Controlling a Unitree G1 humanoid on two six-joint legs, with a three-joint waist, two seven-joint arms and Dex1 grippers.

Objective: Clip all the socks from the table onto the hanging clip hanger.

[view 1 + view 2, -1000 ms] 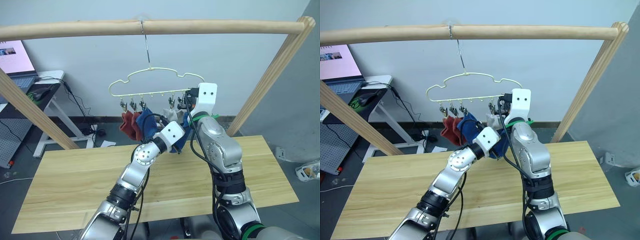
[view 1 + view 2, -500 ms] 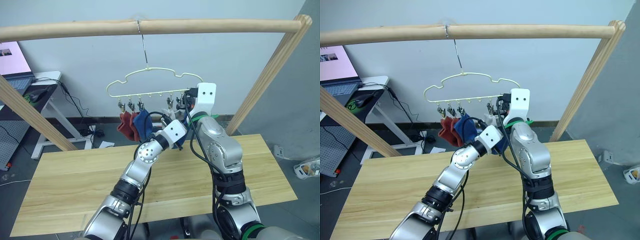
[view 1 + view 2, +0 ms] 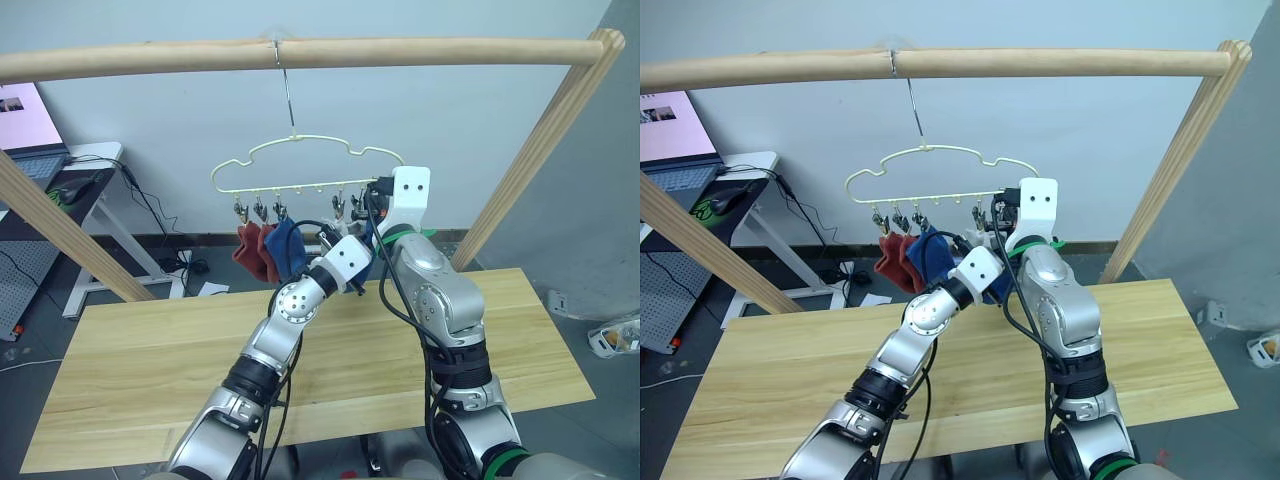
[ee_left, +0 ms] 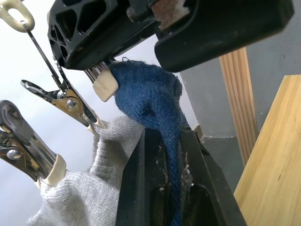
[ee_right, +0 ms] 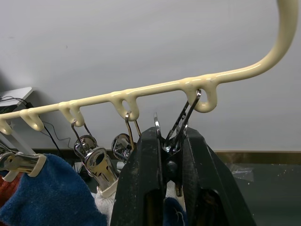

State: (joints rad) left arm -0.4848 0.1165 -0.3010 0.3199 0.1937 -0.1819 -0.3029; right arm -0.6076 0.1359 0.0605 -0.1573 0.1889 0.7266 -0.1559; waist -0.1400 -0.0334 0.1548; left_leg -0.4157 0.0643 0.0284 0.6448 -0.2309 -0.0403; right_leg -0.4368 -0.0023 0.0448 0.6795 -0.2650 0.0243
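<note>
the last blue sock point(image 4: 155, 101) is up at the clip hanger's point(image 5: 155, 89) end clip point(image 5: 181, 127). left gripper point(image 4: 162, 155) jaws pinch the sock; right gripper point(image 5: 171, 141) jaws squeeze that clip. head views show red socks point(image 3: 250, 250) clipped, table point(image 3: 150, 360) below.

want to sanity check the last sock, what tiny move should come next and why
Probably ease the right gripper open so the end clip shuts. It is squeezing that clip on the clip hanger, and the left gripper has the blue sock lifted with its edge at the clip's mouth beside the hung grey sock.
</note>
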